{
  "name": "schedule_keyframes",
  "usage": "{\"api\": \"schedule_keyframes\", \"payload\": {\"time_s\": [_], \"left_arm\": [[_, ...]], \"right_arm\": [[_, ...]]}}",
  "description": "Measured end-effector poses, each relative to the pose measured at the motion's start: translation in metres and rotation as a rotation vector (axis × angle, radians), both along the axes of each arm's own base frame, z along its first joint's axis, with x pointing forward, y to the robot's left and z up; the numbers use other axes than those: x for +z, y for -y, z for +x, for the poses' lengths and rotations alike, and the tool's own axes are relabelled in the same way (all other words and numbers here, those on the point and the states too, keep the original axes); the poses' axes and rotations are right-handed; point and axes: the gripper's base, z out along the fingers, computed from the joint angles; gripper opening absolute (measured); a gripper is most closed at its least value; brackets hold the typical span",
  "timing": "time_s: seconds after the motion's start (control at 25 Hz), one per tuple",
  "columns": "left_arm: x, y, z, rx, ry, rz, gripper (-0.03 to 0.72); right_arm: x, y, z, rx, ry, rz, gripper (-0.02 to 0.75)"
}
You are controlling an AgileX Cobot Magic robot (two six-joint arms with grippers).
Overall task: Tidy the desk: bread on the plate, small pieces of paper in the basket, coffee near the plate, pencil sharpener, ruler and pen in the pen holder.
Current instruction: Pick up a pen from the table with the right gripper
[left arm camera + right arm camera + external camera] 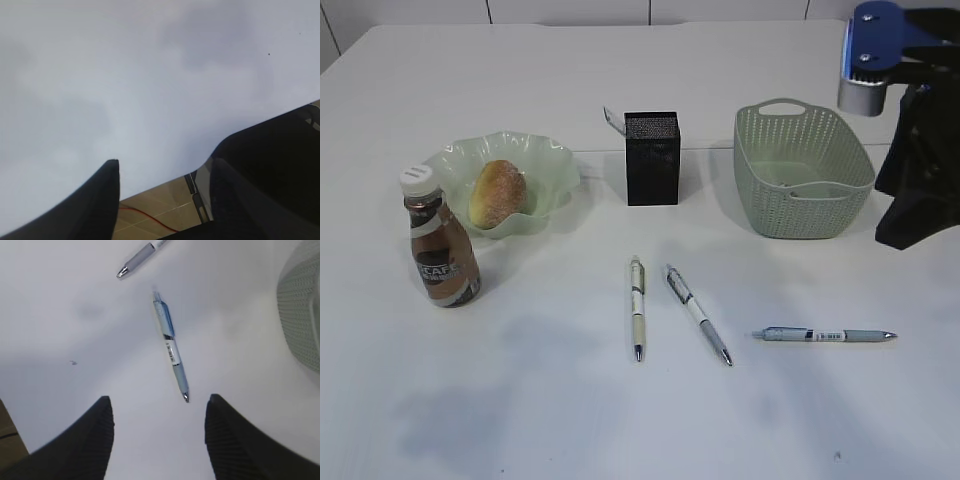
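Observation:
The bread lies on the pale green plate at the left. In front of it stands the coffee. The black pen holder sits mid-desk, with a thin clear strip, probably the ruler, poking out at its back left corner. The basket is to its right. Three pens lie in front: two side by side and a blue-grey pen. My right gripper hovers open and empty just short of that pen's tip. My left gripper is open and empty. Pencil sharpener and paper pieces are out of view.
The right arm hangs over the desk's right edge beside the basket. The left wrist view shows bare white desk, its edge, and floor with a red cable beyond.

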Motion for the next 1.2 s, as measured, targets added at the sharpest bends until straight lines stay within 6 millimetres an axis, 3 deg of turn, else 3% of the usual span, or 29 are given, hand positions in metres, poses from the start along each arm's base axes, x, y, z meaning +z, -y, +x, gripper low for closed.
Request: {"api": "schedule_keyframes", "payload": {"time_s": [0.64, 1.04, 1.2], "left_arm": [[0.001, 0.001, 0.002, -0.002, 0.020, -0.013, 0.402], [0.001, 0.003, 0.002, -0.001, 0.025, -0.032, 0.402], [0.001, 0.004, 0.002, 0.001, 0.021, -0.046, 0.402]], "right_arm": [[-0.059, -0.013, 0.034, 0.046, -0.170, 0.027, 0.459], [-0.059, -0.019, 0.043, 0.138, -0.064, 0.077, 0.459], [-0.069, -0.020, 0.048, 0.182, -0.083, 0.066, 0.459]]}}
